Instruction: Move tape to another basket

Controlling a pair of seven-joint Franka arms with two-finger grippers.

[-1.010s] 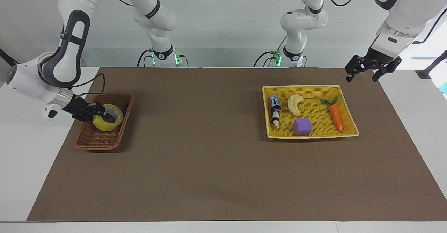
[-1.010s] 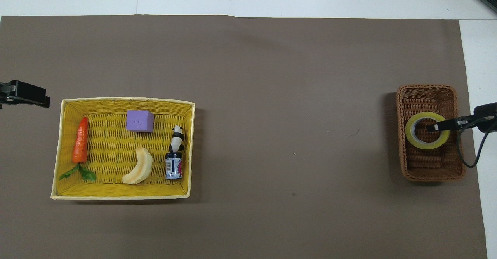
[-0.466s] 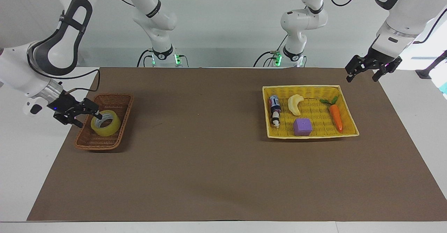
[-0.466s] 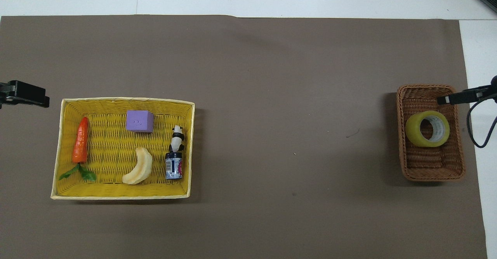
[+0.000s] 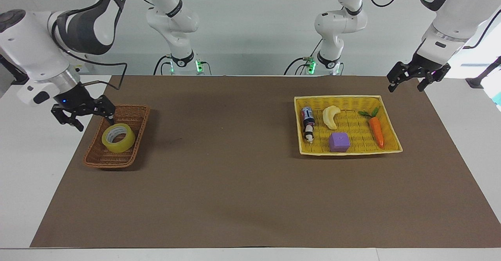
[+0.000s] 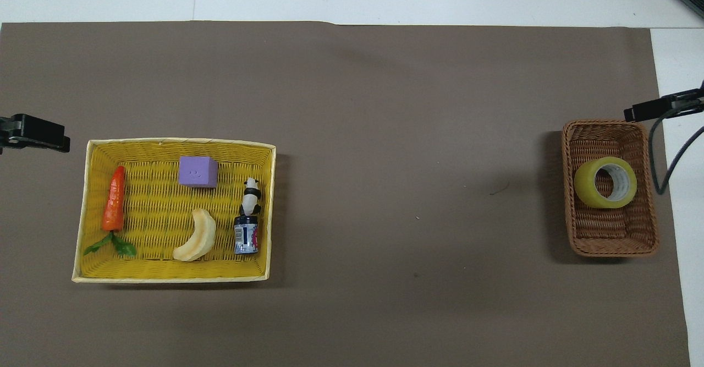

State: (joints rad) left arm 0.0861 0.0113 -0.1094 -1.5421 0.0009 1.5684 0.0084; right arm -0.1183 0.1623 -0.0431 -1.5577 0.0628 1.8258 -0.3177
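Note:
The yellow tape roll (image 5: 118,137) lies in the narrow brown wicker basket (image 5: 135,114) at the right arm's end of the table, leaning a little, its core showing. It also shows in the overhead view (image 6: 605,182), inside the basket (image 6: 610,243). My right gripper (image 5: 95,121) is open and empty, raised clear of the tape, over the basket's outer edge. One of its fingertips (image 6: 638,114) shows in the overhead view. My left gripper (image 5: 406,86) is open and empty, waiting in the air beside the yellow basket's corner.
The wider yellow woven basket (image 5: 348,98) at the left arm's end holds a carrot (image 5: 377,131), a banana (image 5: 330,116), a purple cube (image 5: 339,142), a small can (image 5: 307,116) and a panda figure (image 5: 309,133). A brown mat (image 5: 235,175) covers the table.
My right gripper has let go of the tape, drawn back out of the brown basket and risen. The tape stays in that basket. The left arm has not moved.

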